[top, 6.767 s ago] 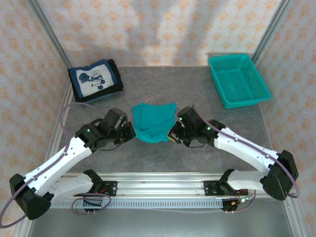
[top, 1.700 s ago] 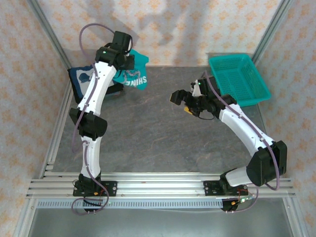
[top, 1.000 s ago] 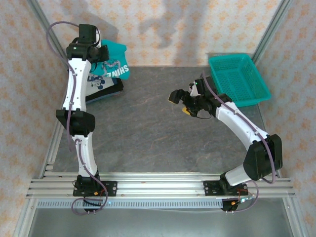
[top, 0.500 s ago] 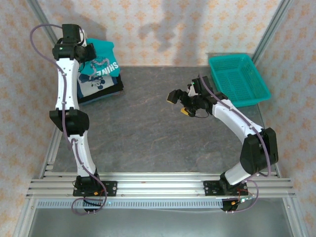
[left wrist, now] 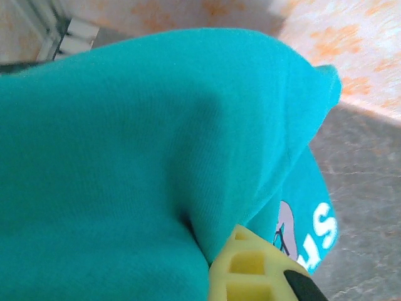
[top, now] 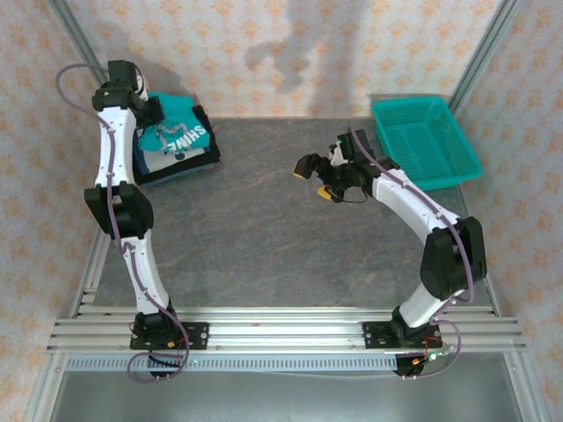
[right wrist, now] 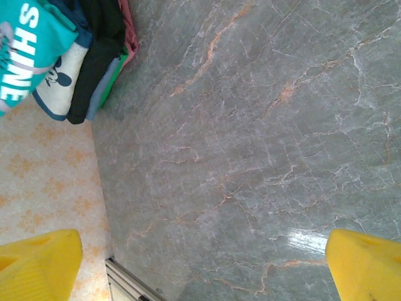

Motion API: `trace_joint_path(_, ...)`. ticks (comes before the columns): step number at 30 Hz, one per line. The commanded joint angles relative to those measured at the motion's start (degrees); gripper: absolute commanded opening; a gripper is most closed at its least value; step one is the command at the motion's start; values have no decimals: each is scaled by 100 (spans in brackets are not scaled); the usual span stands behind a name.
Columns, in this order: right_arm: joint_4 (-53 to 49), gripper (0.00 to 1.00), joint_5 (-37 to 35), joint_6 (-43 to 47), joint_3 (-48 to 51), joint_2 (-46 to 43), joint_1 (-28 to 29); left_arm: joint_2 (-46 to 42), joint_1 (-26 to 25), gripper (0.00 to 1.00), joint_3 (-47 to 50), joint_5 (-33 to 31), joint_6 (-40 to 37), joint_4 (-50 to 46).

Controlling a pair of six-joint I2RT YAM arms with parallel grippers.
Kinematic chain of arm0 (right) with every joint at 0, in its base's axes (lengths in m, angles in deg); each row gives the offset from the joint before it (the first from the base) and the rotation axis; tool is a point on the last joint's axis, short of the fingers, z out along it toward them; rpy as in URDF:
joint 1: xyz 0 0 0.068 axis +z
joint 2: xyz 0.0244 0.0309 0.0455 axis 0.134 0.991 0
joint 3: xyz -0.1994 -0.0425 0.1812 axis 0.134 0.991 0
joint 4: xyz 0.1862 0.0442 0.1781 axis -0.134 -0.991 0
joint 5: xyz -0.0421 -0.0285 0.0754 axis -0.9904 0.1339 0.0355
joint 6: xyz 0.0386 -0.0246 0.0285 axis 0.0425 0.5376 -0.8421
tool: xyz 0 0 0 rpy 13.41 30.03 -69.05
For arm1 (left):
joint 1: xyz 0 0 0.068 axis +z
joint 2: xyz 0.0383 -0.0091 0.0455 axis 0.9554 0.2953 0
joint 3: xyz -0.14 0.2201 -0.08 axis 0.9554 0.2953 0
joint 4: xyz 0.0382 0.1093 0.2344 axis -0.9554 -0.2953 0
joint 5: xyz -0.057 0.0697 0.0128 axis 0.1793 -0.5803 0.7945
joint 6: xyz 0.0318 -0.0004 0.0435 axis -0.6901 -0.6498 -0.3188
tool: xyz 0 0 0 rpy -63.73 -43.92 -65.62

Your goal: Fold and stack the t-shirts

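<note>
The teal t-shirt (top: 180,134) with white "SHINE" lettering lies draped over the stack at the table's far left corner. My left gripper (top: 149,107) is shut on its back edge. In the left wrist view the teal t-shirt (left wrist: 144,157) bunches against one yellow finger (left wrist: 254,271). Under it sit a navy shirt with a white cartoon print (right wrist: 62,81) and black shirts (right wrist: 103,44). My right gripper (top: 317,181) hovers open over the middle of the table. Its yellow fingertips (right wrist: 37,260) stand wide apart with only bare tabletop between them.
A rigid teal mesh basket (top: 426,141) stands at the back right corner. Grey marbled table (top: 264,237) stretches between the arms. Patterned walls and metal frame posts close in the back and sides, close to the stack.
My left arm has swung further left and carried the teal shirt onto the stack. The right gripper has drifted away and opened.
</note>
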Motion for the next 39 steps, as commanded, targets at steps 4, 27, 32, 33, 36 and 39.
trace_joint_path(4,-160,99,60,-26,-413,232,-24,387,350,20,53,-4,-16,246)
trace_joint_path(27,-734,99,133,292,-702,1,77,-270,749,100,-360,398,1570,662)
trace_joint_path(32,-822,99,175,400,-556,-280,71,-733,747,100,-124,41,1622,746)
trace_joint_path(33,-847,99,183,415,-530,-337,76,-782,747,100,-122,-56,1596,665)
trace_joint_path(36,-1001,99,75,554,-500,-531,69,-986,750,100,-3,-74,1552,494)
trace_joint_path(39,-1299,99,-207,791,-533,-764,46,-1606,739,100,784,207,1569,894)
